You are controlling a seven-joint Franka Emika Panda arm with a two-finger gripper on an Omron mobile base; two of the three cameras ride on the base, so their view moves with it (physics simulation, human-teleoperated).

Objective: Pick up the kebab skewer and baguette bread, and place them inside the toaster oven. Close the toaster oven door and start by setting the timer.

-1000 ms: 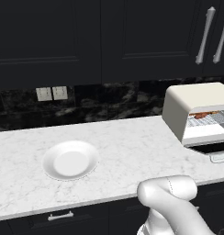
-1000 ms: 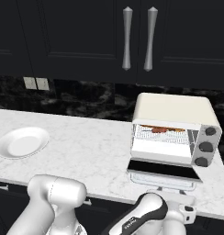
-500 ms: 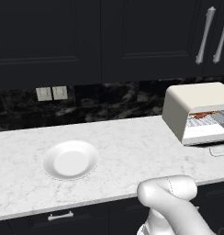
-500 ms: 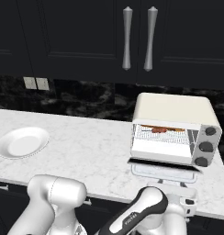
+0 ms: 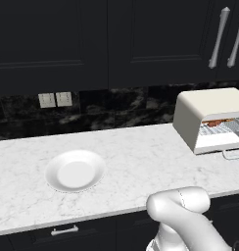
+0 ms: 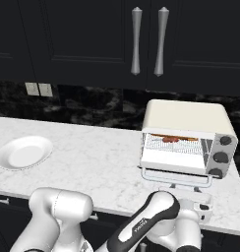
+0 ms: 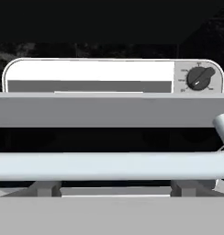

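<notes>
Wide and empty, my end effector [image 6: 203, 206] sits low at the counter [image 6: 97, 160] edge, facing the toaster oven door [image 7: 109, 112]; its handle bar [image 7: 104, 165] lies just ahead at 12 o'clock; reddish-brown food [image 6: 173, 139] already rests on the rack inside the toaster oven [image 6: 188, 140], the plate [image 5: 75, 170] bare; door part-raised, so closing and the timer knob [image 7: 199, 78] remain, I judge.

From this side the toaster oven [image 6: 187, 138] sits on the right end of the white marble counter [image 6: 97, 157], its door [image 6: 175, 170] partly down with the silver handle bar [image 6: 176, 179] out front at the counter's edge. On the wire rack inside there's something reddish-brown (too small to tell skewer from bread), and three dark knobs [image 6: 221, 157] run down the right face. An empty white plate [image 6: 23, 151] sits well off to the left, and the arm's white and dark links [image 6: 156, 216] bunch up low in front of the oven, under two long cabinet handles [image 6: 148, 41].
</notes>
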